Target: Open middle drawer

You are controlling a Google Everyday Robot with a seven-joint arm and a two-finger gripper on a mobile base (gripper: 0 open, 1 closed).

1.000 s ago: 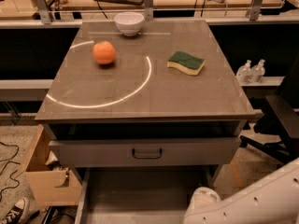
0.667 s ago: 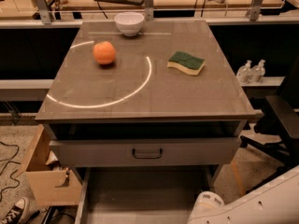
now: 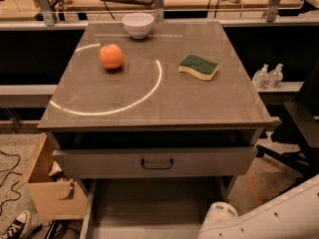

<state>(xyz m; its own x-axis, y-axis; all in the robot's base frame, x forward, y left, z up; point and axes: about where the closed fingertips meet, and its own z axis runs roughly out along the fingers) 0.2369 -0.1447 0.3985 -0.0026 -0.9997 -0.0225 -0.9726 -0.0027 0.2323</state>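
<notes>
White, rounded arm (image 3: 269,215) enters at lower right. The gripper lies beyond the bottom edge, so its grip cannot be told. Middle drawer (image 3: 149,203) stands pulled out beneath the taller drawer front (image 3: 99,163), its plain grey floor exposed. On the smooth tabletop (image 3: 199,103): round orange (image 3: 111,56), wavy green-and-yellow sponge (image 3: 199,66), and white bowl (image 3: 138,24) farthest.

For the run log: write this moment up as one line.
middle drawer pulled out, grey inside showing, front below frame | gripper out of view | only white arm at lower right
</notes>
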